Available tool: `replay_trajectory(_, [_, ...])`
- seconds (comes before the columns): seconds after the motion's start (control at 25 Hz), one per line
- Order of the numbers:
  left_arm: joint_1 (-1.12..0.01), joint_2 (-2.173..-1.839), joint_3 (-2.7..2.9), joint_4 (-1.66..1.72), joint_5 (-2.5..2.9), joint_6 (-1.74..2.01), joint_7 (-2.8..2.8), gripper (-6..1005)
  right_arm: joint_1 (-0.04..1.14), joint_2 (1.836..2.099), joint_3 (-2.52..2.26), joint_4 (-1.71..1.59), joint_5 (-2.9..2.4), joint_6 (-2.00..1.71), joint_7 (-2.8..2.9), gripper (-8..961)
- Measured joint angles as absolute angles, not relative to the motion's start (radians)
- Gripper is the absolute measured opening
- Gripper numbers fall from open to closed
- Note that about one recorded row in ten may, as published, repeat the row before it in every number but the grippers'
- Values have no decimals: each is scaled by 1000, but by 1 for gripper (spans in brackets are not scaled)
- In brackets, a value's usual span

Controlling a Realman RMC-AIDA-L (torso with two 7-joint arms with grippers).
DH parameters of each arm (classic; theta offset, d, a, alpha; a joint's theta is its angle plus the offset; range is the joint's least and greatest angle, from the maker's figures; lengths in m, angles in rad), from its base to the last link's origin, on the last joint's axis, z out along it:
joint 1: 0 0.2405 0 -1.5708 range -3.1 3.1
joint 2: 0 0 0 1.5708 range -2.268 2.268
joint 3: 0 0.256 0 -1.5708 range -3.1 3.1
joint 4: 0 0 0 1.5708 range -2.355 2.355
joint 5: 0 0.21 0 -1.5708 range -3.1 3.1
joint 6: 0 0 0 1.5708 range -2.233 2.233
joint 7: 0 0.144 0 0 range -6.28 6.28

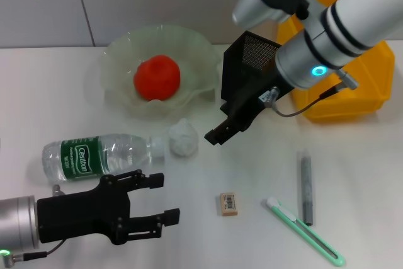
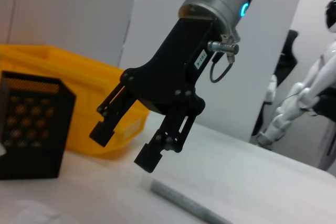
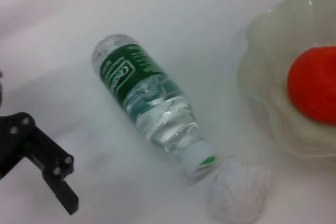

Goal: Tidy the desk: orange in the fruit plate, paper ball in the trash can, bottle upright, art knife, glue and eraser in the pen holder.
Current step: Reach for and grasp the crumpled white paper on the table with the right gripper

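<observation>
Orange (image 1: 157, 77), round and red-tinged, already sits in the pale green scalloped fruit plate (image 1: 201, 48); that step looks done. Crumpled white paper ball (image 1: 183, 137) lies on the desk touching the cap of the clear green-labelled bottle (image 1: 94, 155), which is on its side. Small eraser (image 1: 229, 203), grey glue stick (image 1: 306, 187) and green art knife (image 1: 305, 230) lie outside the black mesh pen holder (image 1: 249, 67). Right gripper (image 1: 225, 127) hovers empty, jaws apart, near the ball; left gripper (image 1: 157, 200) is open below the bottle.

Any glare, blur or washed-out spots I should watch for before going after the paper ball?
Head view: the white paper ball nearly blends into the bright table, with only faint shadow. Right wrist view: soft overall, the paper ball looks fuzzy, and the bottle shows highlights. Left wrist view: the right gripper is fairly sharp, but the pen holder is blurred.
</observation>
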State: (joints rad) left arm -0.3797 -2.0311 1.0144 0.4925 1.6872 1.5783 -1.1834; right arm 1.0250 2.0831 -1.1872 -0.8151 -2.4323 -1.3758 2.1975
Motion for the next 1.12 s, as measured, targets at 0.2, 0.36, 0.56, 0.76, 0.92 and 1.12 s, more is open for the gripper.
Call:
replay_trajectory(0.2, [-351, -2023, 1014, 496, 1685, 1563, -1183, 809, 1037, 2086, -1195, -762, -2418, -1316, 2198, 741])
replay_trajectory(0.36, [-332, -2008, 1004, 503, 1682, 1580, -1183, 809, 1042, 2087, -1208, -736, -2394, -1281, 2199, 739])
replay_trajectory(0.56, [-325, -1990, 985, 505, 1684, 1587, -1182, 809, 1059, 2087, -1212, -679, -2380, -1251, 2199, 738])
replay_trajectory(0.76, [-305, -1956, 954, 506, 1688, 1584, -1177, 809, 1081, 2089, -1212, -611, -2363, -1205, 2199, 737])
replay_trajectory(0.92, [-286, -1935, 950, 506, 1688, 1582, -1165, 805, 1089, 2090, -1245, -583, -2324, -1166, 2199, 736])
replay_trajectory(1.12, [-262, -1930, 930, 512, 1689, 1582, -1135, 800, 1088, 2092, -1308, -567, -2290, -1107, 2200, 734])
